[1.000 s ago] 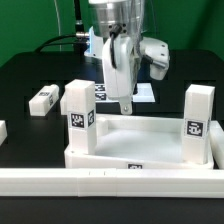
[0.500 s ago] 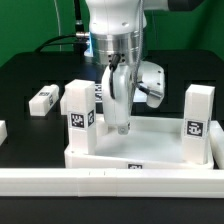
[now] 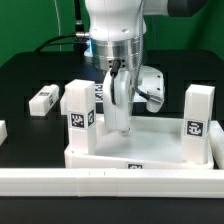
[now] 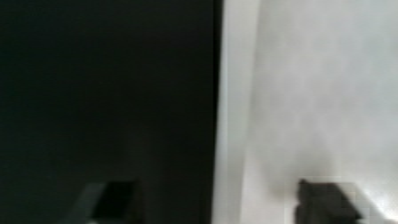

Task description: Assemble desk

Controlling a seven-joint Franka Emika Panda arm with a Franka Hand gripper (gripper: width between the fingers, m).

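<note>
The white desk top (image 3: 150,150) lies on the black table as a shallow tray. Two white block legs with tags stand upright in its near corners, one at the exterior view's left (image 3: 79,115) and one at the right (image 3: 197,120). My gripper (image 3: 120,127) hangs low over the tray's far edge, between the two legs. In the wrist view my gripper (image 4: 222,200) is open. Its dark fingertips (image 4: 116,200) straddle the straight edge where the white desk top (image 4: 311,90) meets the black table. Nothing is held.
A loose white leg (image 3: 42,100) lies on the table at the exterior view's left, and part of another (image 3: 2,131) shows at the left edge. A long white rail bar (image 3: 110,181) runs along the front. The marker board (image 3: 98,90) lies behind my arm.
My gripper has come down from above the tray to its far edge and shifted slightly toward the exterior view's left. The desk top and legs have not moved.
</note>
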